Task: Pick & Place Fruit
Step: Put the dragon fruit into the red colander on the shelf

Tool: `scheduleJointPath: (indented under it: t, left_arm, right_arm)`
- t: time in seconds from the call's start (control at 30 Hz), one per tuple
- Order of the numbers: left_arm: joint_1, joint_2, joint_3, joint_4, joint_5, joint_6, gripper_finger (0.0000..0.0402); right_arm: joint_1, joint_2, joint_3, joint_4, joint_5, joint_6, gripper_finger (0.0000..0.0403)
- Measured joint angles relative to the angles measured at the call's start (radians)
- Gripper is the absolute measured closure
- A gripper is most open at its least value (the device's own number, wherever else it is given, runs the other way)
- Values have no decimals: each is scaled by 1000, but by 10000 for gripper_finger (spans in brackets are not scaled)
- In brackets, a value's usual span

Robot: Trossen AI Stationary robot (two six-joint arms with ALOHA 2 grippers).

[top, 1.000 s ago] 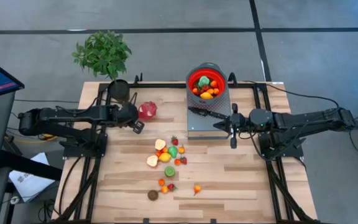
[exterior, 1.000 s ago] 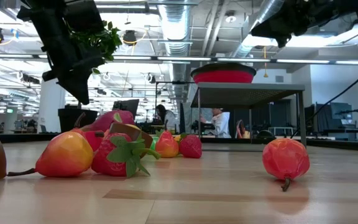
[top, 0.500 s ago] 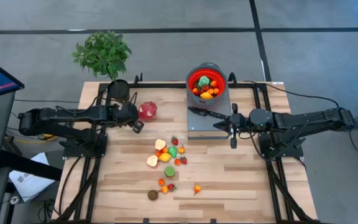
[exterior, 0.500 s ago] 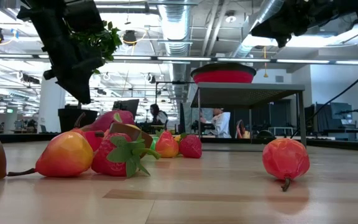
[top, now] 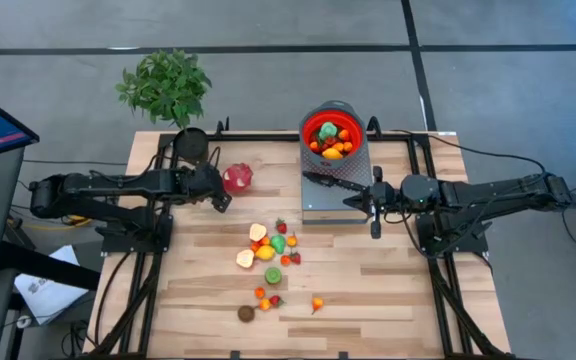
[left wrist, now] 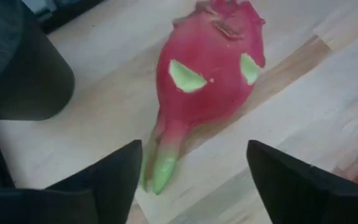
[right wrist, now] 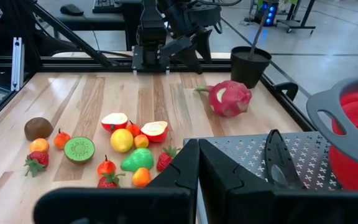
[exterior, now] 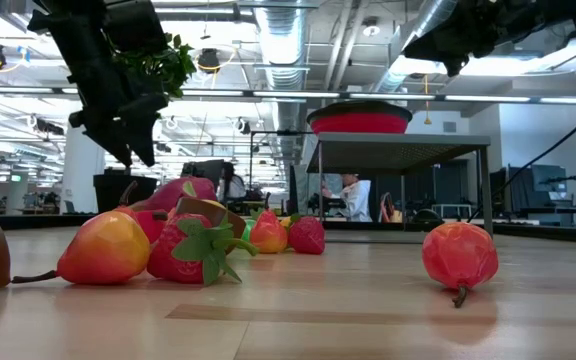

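The pink-red dragon fruit with green tips lies on its side on the wooden table at the far left, beside a black pot. My left gripper hangs open just on its near side, above the table. In the left wrist view the dragon fruit lies ahead of the gripper's two spread fingers, untouched. Several small fruits lie loose in the middle of the table. My right gripper is shut and holds nothing, next to the grey stand.
A red bowl holding several fruits stands on the grey perforated stand at the far middle, with a black-handled knife beside it. A green plant rises from the pot. A brown fruit and small red ones lie toward the near edge.
My left gripper has opened its fingers while staying in place above the table, near the dragon fruit. The fruits have stayed where they were.
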Motion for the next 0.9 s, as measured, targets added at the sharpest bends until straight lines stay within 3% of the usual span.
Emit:
scheduleJointPath:
  t: [0.27, 0.63, 0.9]
  left_arm:
    - [0, 0, 0, 4, -8, -6, 83]
    - [0, 0, -99, 15, 55, -9, 120]
    - [63, 0, -146, 66, 71, -38, 128]
  right_arm:
    - [0, 0, 0, 0, 0, 0, 400]
    - [0, 0, 0, 0, 0, -19, 400]
    - [2, 0, 0, 0, 0, -20, 400]
